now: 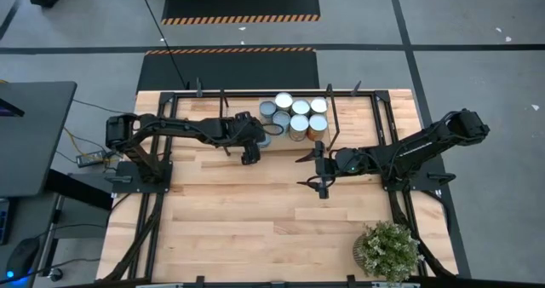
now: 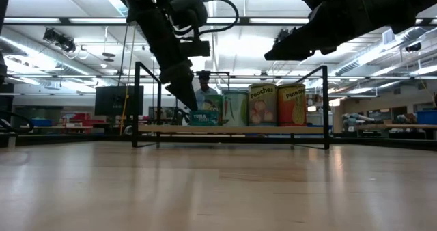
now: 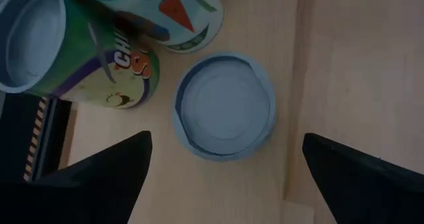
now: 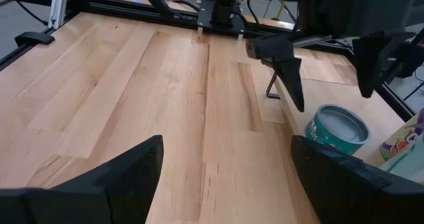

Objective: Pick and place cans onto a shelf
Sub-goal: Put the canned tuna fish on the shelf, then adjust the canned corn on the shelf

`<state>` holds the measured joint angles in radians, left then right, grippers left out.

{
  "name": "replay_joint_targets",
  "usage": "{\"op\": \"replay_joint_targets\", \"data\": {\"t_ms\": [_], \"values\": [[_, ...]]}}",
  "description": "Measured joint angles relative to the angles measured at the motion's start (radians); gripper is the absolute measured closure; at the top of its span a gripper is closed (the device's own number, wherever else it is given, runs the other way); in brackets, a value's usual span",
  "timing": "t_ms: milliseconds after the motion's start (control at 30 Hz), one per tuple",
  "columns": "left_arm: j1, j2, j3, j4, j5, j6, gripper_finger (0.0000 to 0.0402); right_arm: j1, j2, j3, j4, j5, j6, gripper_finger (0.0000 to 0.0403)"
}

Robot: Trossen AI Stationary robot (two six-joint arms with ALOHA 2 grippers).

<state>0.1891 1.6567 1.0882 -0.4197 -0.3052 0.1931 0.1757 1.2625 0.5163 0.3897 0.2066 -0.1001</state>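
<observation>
Left pincer (image 3: pixel 225 177) spread wide above low can (image 3: pixel 224 106), right pincer (image 4: pixel 225 184) empty, parted, neighbouring cans (image 3: pixel 79 58) cropped

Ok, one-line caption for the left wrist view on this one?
Left end effector open above a short blue-rimmed can on the shelf, beside taller labelled cans.
</observation>
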Motion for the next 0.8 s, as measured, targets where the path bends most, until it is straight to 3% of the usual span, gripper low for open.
{"op": "replay_joint_targets", "data": {"t_ms": [400, 600, 800], "values": [[0.000, 0.066, 0.000, 0.100, -0.182, 0.051, 0.0003, 0.000, 0.000, 0.000, 0.009, 0.000, 0.000, 0.0065], [0.012, 0.067, 0.000, 0.165, -0.197, 0.065, 0.0003, 0.000, 0.000, 0.000, 0.009, 0.000, -0.003, 0.0065], [-0.012, 0.039, 0.016, 0.106, -0.211, 0.053, 0.0003, 0.000, 0.000, 0.000, 0.009, 0.001, -0.007, 0.0065]]}}
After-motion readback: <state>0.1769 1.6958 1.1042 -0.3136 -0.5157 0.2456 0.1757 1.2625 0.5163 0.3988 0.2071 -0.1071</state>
